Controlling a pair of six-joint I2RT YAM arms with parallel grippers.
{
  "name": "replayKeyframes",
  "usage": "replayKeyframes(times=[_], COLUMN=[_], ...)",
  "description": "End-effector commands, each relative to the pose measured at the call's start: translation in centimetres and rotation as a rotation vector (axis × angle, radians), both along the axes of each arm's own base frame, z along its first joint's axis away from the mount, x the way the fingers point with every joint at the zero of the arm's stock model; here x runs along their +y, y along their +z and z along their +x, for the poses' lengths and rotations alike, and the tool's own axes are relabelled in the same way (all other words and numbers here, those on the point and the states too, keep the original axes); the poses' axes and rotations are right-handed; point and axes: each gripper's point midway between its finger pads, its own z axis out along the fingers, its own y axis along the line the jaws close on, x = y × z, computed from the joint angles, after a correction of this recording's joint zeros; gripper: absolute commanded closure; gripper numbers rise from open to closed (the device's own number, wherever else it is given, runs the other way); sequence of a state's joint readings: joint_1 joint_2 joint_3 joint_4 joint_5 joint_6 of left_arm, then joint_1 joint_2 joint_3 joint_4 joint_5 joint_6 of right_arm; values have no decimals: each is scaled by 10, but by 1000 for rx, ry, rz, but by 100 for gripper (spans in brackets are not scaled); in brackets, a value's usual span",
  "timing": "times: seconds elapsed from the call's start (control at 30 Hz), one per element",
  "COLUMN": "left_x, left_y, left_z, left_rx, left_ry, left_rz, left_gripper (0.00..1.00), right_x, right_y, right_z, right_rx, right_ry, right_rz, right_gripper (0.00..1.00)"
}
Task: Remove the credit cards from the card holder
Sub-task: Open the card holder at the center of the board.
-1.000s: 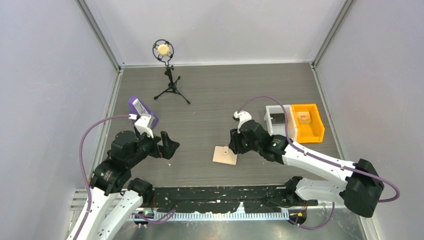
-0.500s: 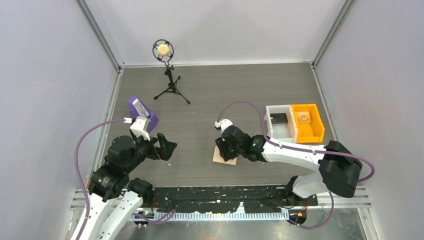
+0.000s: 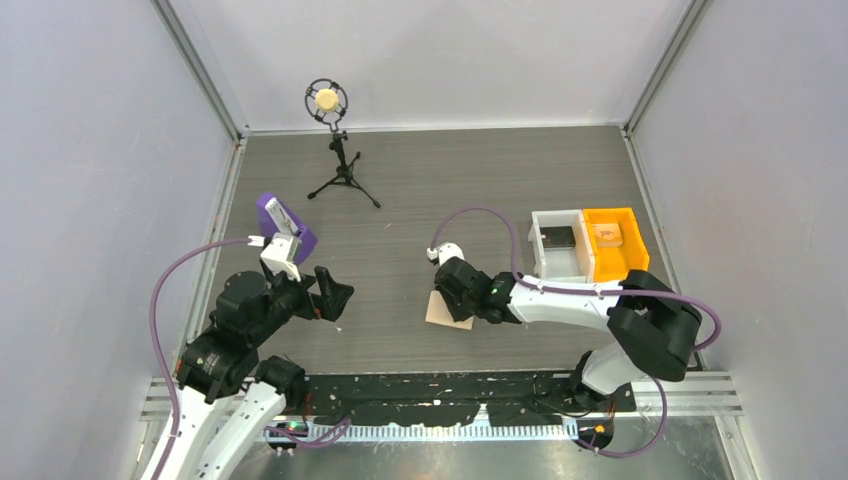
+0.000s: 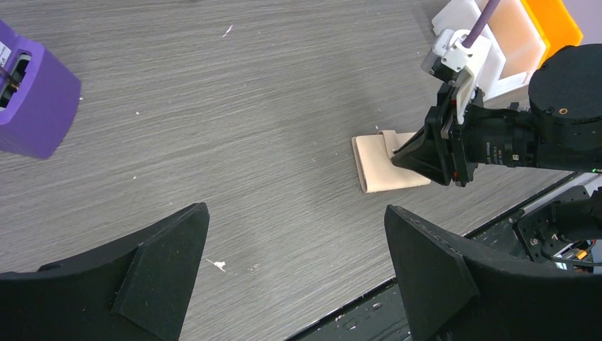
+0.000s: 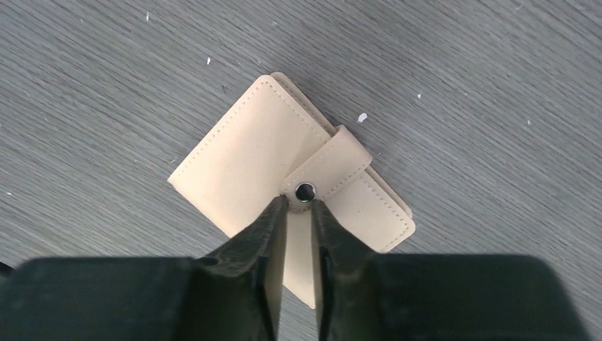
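The card holder (image 3: 445, 312) lies shut on the table, pale tan, its tab snapped down; it also shows in the left wrist view (image 4: 387, 165) and the right wrist view (image 5: 263, 149). No credit cards show. My right gripper (image 5: 299, 204) is low over it, jaws closed to a narrow slit. Its fingertips (image 5: 279, 207) touch the tab's end on either side of the round snap (image 5: 304, 192). It also shows in the top view (image 3: 457, 293). My left gripper (image 4: 295, 208) is wide open and empty, well left of the holder, as the top view (image 3: 335, 293) shows.
A purple wedge stand (image 3: 285, 224) sits by the left arm. A small tripod with a microphone (image 3: 340, 160) stands at the back left. A white bin (image 3: 556, 258) and an orange bin (image 3: 620, 262) stand side by side to the right.
My right gripper has moved left and down onto the card holder and now rests at the snap tab. My left arm drew back slightly and then stayed still.
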State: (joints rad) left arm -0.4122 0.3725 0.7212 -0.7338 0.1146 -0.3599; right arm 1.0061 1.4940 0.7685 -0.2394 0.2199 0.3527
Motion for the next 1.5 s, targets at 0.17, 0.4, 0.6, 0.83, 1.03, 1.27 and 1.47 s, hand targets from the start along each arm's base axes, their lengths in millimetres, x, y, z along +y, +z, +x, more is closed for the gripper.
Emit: replayKeyframes(times=[0.17,0.4,0.6,0.83,1.03,1.27,1.47], left_x=[-1,0,0,-8,-52,-87,-119], left_y=[-3,-4,-4,-5,-1,-11,-22], left_z=[2,3,2,1,2,23,32], left_rx=[14,16,18,35,123,165,217], left_ry=[3,12,14,-13,-145,-234,-330], left_rz=[2,2,-1,-31,-234,-346,-390], left_gripper=[1,1,1,1,3,0,0], right_x=[16,25,27,30,39,47,55], right_y=[26,44,65,88,121,148,146], right_z=[4,-2,-3,-7,-14,-25,-39], right_rx=[-43,-26,-45,-39,-41,-35,24], right_ry=[-36,-42,-48,-48,-25,21,63], right_rz=[156,252,318,401,525,656,739], right_gripper=[95,95,95,95,95,95,95])
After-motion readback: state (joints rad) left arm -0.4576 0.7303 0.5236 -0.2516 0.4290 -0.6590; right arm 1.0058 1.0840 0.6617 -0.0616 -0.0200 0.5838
